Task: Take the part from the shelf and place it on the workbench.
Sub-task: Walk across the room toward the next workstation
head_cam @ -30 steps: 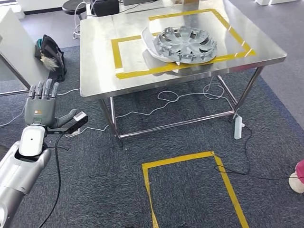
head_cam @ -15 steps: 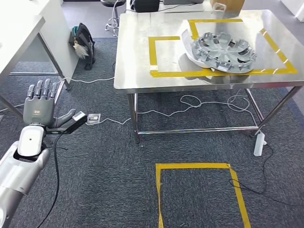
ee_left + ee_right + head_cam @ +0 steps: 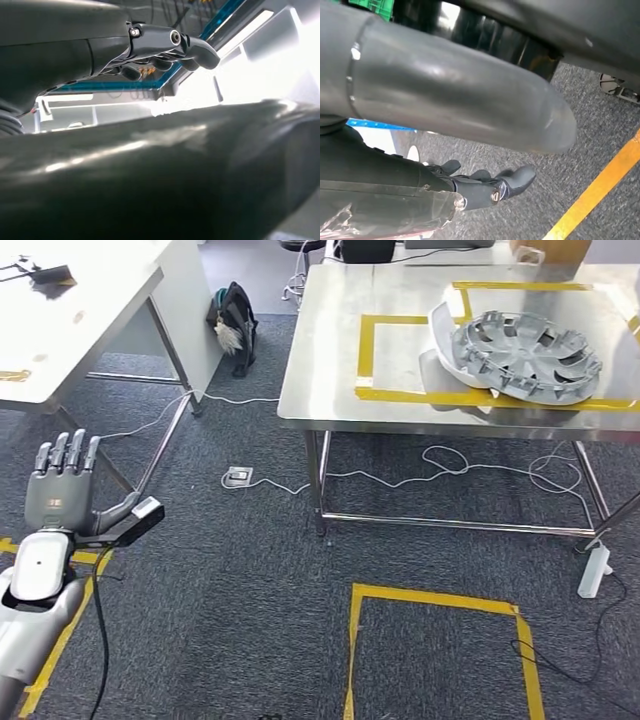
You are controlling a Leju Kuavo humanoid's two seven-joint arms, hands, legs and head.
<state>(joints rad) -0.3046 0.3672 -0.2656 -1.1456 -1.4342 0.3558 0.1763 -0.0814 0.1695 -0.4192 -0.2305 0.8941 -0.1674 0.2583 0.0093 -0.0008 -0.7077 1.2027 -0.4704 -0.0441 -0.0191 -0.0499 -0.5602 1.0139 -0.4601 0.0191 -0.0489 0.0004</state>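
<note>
Across the last second the whole head view slides sideways: the steel workbench (image 3: 340,370) drifts toward the right edge and a white table (image 3: 68,320) comes in at the upper left. That is the camera swinging as the robot turns left, not the furniture moving. The silver wheel cover (image 3: 528,355) lies on the workbench inside the yellow tape outline (image 3: 364,350), overlapping a white curved panel (image 3: 445,330), in the same place on the bench as before. So a part is already on the bench, and the turn probably means the robot is heading back toward the shelf.

The left hand (image 3: 60,490) is raised in front of the body, fingers straight and apart, thumb out to the side, grasping nothing, its pose unchanged. The right hand (image 3: 486,187) hangs over the grey carpet (image 3: 249,590) with fingers loosely extended and nothing in them.

No brand, label or writing can be read anywhere.
</note>
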